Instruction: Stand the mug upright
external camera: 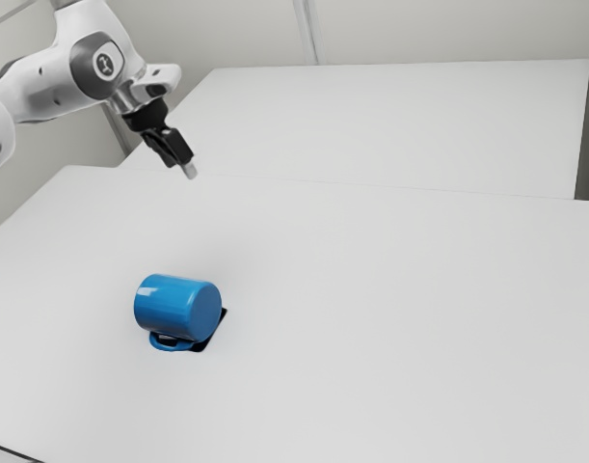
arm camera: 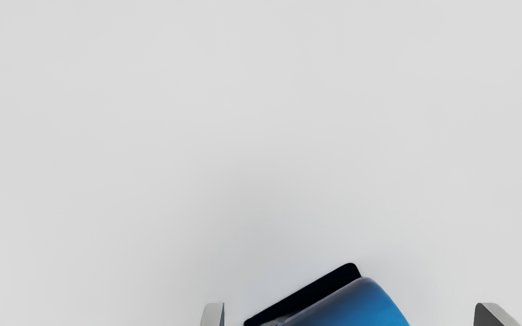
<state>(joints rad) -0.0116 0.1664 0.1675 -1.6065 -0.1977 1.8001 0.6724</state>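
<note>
A: "Ext. view: bright, even lt. on white table (external camera: 390, 318). Small pale glare spot on blue mug (external camera: 169, 304). Source dir. unclear."

B: "Wrist view: bright too, v. soft grey shading on table nr. mug; mug's side grades dk. to brt. blue."

Blue mug (external camera: 169, 305) with a loop handle, lying on its side, partly over a flat black object (external camera: 210, 333)
</note>
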